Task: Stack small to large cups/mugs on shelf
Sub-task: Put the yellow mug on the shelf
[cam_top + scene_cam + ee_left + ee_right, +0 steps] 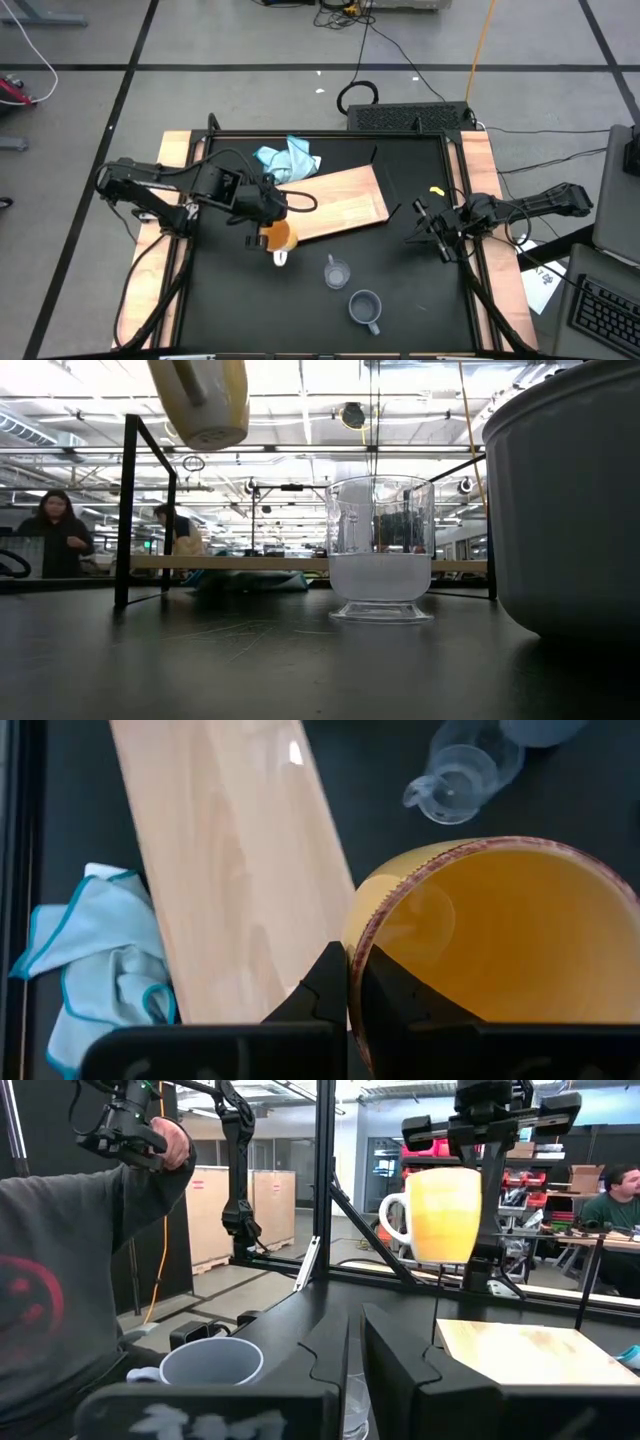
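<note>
Both arms reach inward; left tool (272, 225) pinches the lifted orange mug's (279, 237) rim; right tool (432, 233) rests shut, empty.

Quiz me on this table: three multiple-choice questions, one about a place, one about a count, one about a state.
1. Where is the orange mug?
A. on the board
B. lifted in the left pincer
C. on the cloth

2. How many cups in all?
A. two
B. three
C. four

3. The glass cup is
A. upright
B. tipped over
C. upside down

Answers:
1 B, it hangs clear of the table, its rim pinched.
2 B, orange mug, glass cup, grey mug.
3 A, the low view shows it standing on its foot.
</note>
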`<action>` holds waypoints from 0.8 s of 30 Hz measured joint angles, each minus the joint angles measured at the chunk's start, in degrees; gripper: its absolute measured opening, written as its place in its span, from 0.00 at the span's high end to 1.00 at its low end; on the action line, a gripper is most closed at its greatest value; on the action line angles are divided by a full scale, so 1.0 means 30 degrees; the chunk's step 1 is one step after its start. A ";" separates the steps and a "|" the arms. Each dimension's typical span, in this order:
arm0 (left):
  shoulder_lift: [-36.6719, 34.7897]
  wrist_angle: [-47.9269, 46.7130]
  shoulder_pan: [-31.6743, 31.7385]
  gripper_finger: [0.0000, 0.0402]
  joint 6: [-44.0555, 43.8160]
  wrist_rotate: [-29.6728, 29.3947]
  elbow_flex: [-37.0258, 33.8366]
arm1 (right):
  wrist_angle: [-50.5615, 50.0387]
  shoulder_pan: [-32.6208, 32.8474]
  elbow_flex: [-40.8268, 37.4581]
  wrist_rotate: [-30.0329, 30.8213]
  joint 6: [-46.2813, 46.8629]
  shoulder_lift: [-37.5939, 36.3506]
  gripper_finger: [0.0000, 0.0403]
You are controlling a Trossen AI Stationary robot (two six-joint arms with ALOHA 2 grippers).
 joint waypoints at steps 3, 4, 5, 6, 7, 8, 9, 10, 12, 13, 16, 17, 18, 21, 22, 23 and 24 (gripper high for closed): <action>0.0007 0.0000 0.0611 0.97 0.0196 -0.0075 0.0000 | -0.0004 -0.0001 0.0000 0.0000 -0.0124 0.0000 0.94; 0.0007 -0.0002 0.0850 0.97 0.0330 -0.0081 0.0000 | 0.0001 -0.0006 0.0000 0.0000 -0.0141 0.0000 0.94; 0.0007 -0.0006 0.1109 0.97 0.0465 -0.0081 0.0000 | -0.0005 0.0000 0.0000 0.0000 -0.0141 0.0000 0.94; 0.0007 -0.0008 0.1368 0.97 0.0617 -0.0081 0.0000 | -0.0005 -0.0001 0.0000 0.0000 -0.0141 0.0000 0.94; 0.0007 -0.0020 0.1640 0.97 0.0759 -0.0075 0.0000 | -0.0005 0.0000 0.0000 0.0000 -0.0141 0.0000 0.94; 0.0015 -0.0039 0.1935 0.97 0.0916 -0.0071 0.0000 | -0.0002 -0.0004 0.0000 0.0000 -0.0141 0.0000 0.94; 0.0015 -0.0068 0.2247 0.97 0.1066 -0.0042 0.0000 | -0.0005 0.0000 0.0000 0.0000 -0.0141 0.0000 0.94; 0.0015 -0.0121 0.2562 0.97 0.1245 0.0072 0.0000 | -0.0005 0.0000 0.0000 0.0000 -0.0141 0.0000 0.94; 0.0015 -0.0204 0.3148 0.97 0.1393 0.0280 -0.0007 | -0.0005 0.0000 0.0000 0.0000 -0.0147 0.0000 0.94; 0.0015 -0.0197 0.3403 0.97 0.1425 0.0314 -0.0007 | -0.0005 -0.0002 0.0000 0.0007 -0.0143 0.0002 0.94; 0.0015 -0.0410 0.4013 0.97 0.1847 0.0483 -0.0007 | -0.0005 0.0000 0.0000 0.0006 -0.0142 0.0000 0.94; 0.0015 -0.0586 0.4198 0.97 0.1885 0.0651 -0.0007 | -0.0006 0.0000 0.0000 0.0000 -0.0148 0.0000 0.94; 0.0015 -0.0774 0.4365 0.97 0.1880 0.0812 0.0008 | -0.0013 0.0000 0.0000 0.0000 -0.0160 0.0000 0.94; 0.0392 -0.1509 0.4675 0.97 0.1894 0.0893 0.0387 | -0.0013 -0.0007 0.0000 0.0007 -0.0467 0.0000 0.94; 0.0622 -0.1810 0.4726 0.97 0.1898 0.0903 0.0584 | -0.0013 -0.0001 0.0000 0.0001 -0.0530 0.0000 0.94; 0.0897 -0.2170 0.4766 0.97 0.1897 0.0899 0.0786 | -0.0019 0.0000 0.0000 0.0007 -0.0595 0.0006 0.94; 0.1275 -0.2539 0.4789 0.97 0.1973 0.0888 0.1019 | -0.0013 -0.0005 0.0000 0.0007 -0.0638 0.0003 0.94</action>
